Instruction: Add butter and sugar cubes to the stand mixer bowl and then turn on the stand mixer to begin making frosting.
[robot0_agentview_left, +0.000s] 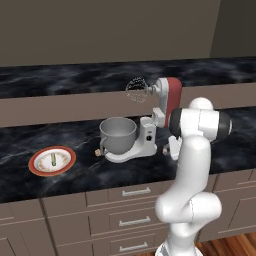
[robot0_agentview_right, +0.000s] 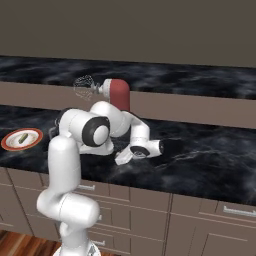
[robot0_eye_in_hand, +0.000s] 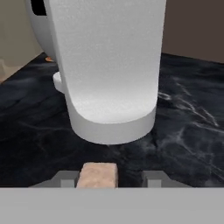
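Tan sugar cube (robot0_eye_in_hand: 99, 175) sitting between the fingers (robot0_eye_in_hand: 65, 180), nearer the left one, fingers spread wide, stand mixer (robot0_eye_in_hand: 105, 65) looming just beyond on the bench (robot0_eye_in_hand: 188, 131)

We see flat, even rendered light in all views, with no clear source; the wall stays dim and brownish; the dark counter (robot0_agentview_left: 75, 175) carries pale marbling and no strong glare; the arm (robot0_agentview_right: 65, 165) is shaded softly along its underside; the mixer (robot0_eye_in_hand: 109, 65) looms close and grainy in the hand view, its base casting a faint shadow; edges look slightly soft throughout.
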